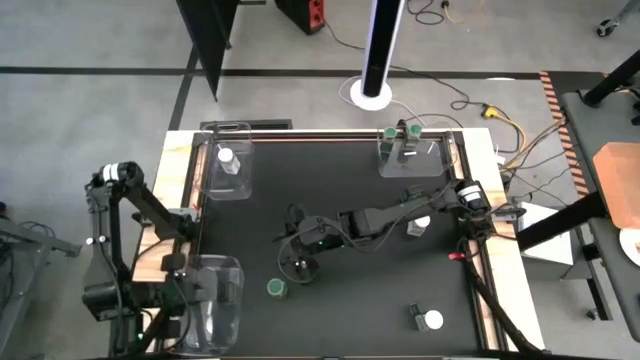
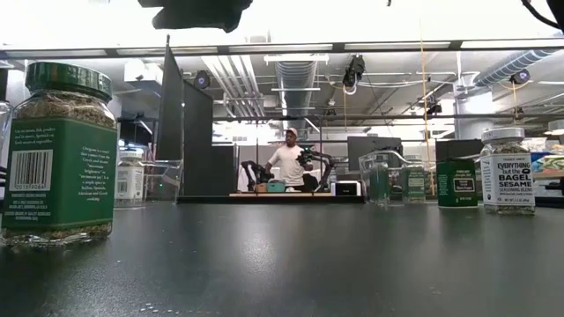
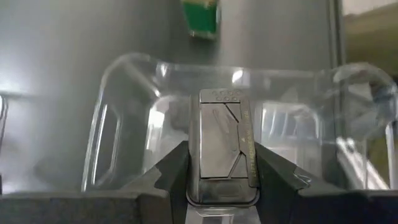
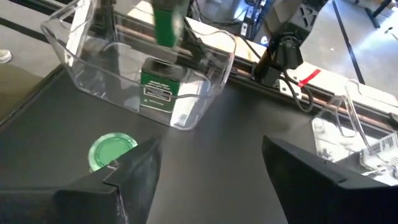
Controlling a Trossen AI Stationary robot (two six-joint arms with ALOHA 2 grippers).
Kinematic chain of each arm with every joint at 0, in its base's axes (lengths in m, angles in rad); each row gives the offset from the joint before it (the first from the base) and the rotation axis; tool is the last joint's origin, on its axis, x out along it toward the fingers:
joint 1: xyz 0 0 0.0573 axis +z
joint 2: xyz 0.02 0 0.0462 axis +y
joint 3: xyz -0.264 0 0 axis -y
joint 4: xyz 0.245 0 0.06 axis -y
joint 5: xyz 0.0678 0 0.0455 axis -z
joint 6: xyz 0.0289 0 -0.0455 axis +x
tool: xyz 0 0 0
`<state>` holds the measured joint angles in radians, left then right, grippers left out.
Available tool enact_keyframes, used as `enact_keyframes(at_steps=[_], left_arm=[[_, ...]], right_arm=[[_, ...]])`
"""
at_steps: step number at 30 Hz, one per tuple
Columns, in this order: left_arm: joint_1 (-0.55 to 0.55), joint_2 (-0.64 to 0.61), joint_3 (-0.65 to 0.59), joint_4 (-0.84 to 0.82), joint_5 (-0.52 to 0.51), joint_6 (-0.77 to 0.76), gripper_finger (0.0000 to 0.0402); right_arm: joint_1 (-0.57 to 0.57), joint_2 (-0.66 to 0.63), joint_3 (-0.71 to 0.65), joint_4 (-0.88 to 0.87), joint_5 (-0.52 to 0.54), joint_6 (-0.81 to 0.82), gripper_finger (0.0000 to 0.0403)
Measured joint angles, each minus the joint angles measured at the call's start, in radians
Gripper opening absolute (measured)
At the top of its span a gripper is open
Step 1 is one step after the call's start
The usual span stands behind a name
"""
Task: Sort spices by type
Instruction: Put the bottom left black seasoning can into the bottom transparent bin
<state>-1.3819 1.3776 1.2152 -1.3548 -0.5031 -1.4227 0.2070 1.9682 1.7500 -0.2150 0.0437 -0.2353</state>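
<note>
My left gripper (image 3: pixel 222 182) is at the table's near left corner, over a clear tray (image 1: pixel 228 315), and is shut on a rectangular tin (image 3: pixel 222 140) with a grey top. In the right wrist view a green tin (image 4: pixel 160 90) stands inside that tray (image 4: pixel 205 46) below the left fingers. I cannot tell whether it is the same tin. My right gripper (image 4: pixel 211 177) hangs open above the middle of the mat (image 1: pixel 298 262). A green-lidded spice jar (image 4: pixel 112 151) stands upright on the mat just ahead of it (image 1: pixel 276 288). My left gripper pinches the tin between its two fingers, on two opposite sides (image 3: pixel 198 177), with the grey top facing the wrist. The fingers slant down into the tray from above. I cannot tell whether the tin's bottom rests on the tray's floor.
A clear tray at the far left holds a white-lidded jar (image 1: pixel 228 160). A tray at the far right (image 1: pixel 432 162) holds green-lidded jars. A white-lidded jar (image 1: pixel 420 228) stands under my right arm. Another (image 1: pixel 432 320) is near the front right beside a dark tin (image 1: pixel 415 315). A person (image 2: pixel 289 163) is in the room beyond.
</note>
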Motion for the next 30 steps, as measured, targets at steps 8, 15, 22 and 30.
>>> enact_keyframes(at_steps=[8, 15, 22, 30], left_arm=[[-0.003, 0.039, 0.001, -0.222, -0.013, -0.163, 0.0118], [-0.002, 0.04, -0.067, -0.197, -0.098, -0.209, 0.0118], [-0.012, 0.043, -0.115, -0.177, 0.028, -0.258, 0.0118], [-0.012, 0.047, -0.16, -0.13, 0.009, -0.313, 0.0118]], right_arm=[[0.002, 0.0, 0.0, 0.023, -0.003, 0.002, 0.0277], [0.002, -0.001, 0.0, 0.025, -0.026, 0.033, 0.0284], [0.002, -0.001, 0.0, 0.031, -0.026, 0.044, 0.0274], [0.002, -0.001, 0.0, 0.042, -0.026, 0.055, 0.0265]])
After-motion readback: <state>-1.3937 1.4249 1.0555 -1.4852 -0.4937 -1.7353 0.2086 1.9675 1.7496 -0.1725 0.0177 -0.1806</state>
